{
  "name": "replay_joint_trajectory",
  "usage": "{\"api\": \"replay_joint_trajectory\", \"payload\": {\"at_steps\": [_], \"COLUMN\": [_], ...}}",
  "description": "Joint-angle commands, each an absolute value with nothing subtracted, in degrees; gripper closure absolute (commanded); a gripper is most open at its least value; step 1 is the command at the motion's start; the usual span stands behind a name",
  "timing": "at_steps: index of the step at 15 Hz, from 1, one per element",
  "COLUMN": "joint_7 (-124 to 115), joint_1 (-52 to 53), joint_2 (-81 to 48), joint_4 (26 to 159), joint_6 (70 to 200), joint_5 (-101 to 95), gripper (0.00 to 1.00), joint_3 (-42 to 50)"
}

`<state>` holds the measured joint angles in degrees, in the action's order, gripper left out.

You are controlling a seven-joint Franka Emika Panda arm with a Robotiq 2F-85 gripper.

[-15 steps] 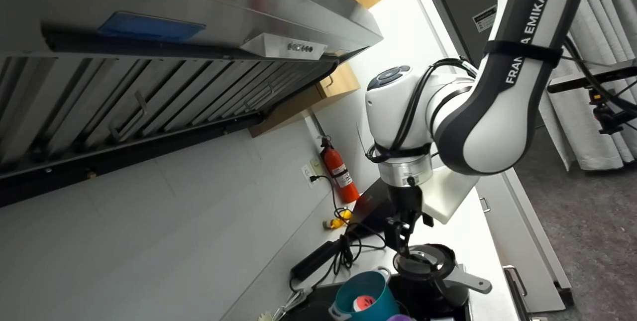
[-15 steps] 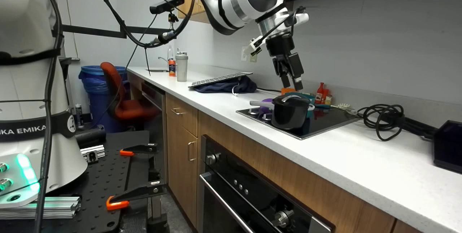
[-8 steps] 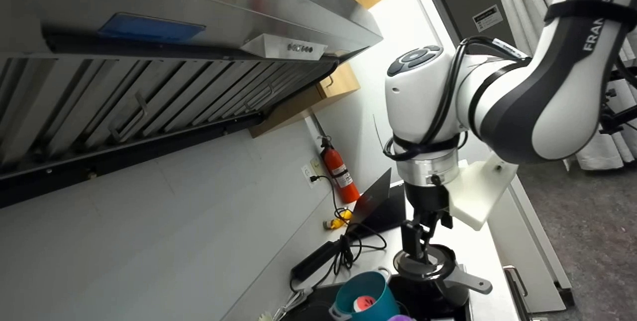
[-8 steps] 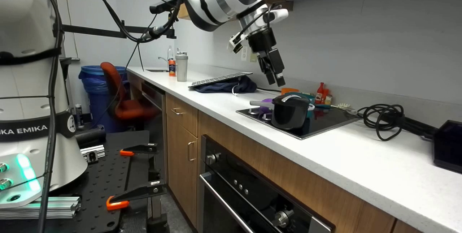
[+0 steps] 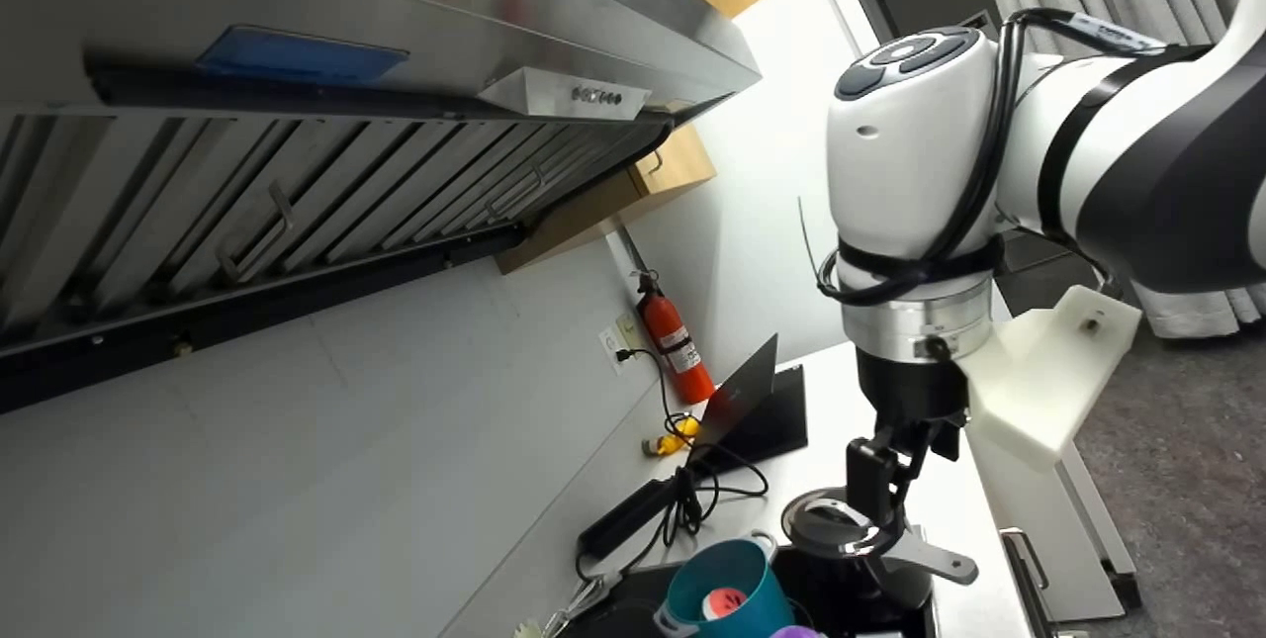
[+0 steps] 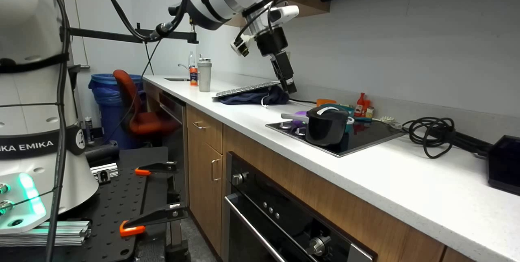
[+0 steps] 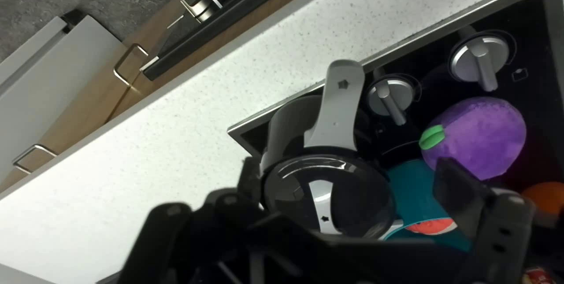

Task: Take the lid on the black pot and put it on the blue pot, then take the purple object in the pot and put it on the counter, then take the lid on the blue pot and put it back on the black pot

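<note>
The gripper [image 6: 289, 85] is hanging empty, jaws apart, clear of the black pot [image 6: 325, 132], whose lid [image 7: 352, 200] is looking rigid, slick, best pinched by its grey handle [image 7: 323, 200].

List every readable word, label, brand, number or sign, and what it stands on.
"KA EMIKA", its start cut off: black band around the white robot base.
Too small or blurred to read:
white label on the red metal fire extinguisher;
printing on the slim orange bottle;
white tag on the black cable;
marks on the black glass cooktop;
round emblem on that band.
</note>
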<state>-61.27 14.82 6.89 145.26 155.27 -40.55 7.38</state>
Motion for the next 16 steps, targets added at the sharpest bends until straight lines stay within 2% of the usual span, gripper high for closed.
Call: {"api": "replay_joint_trajectory", "payload": {"at_steps": [1, 4, 5, 9, 16], "joint_7": [-66.31, -68.88, -68.53, -70.95, -73.85], "joint_1": [14.50, 14.30, 8.97, 5.30, 2.10], "joint_2": [11.36, 12.52, 12.84, 13.87, 14.50], "joint_4": [147.90, 148.30, 148.57, 148.89, 148.91], "joint_6": [152.11, 150.17, 150.05, 149.07, 149.08], "joint_5": [-43.75, -45.20, -43.94, -44.22, -44.64], "gripper": [0.00, 0.00, 0.00, 0.00, 0.00], "joint_3": [5.97, 5.13, -0.40, -4.96, -8.67]}}
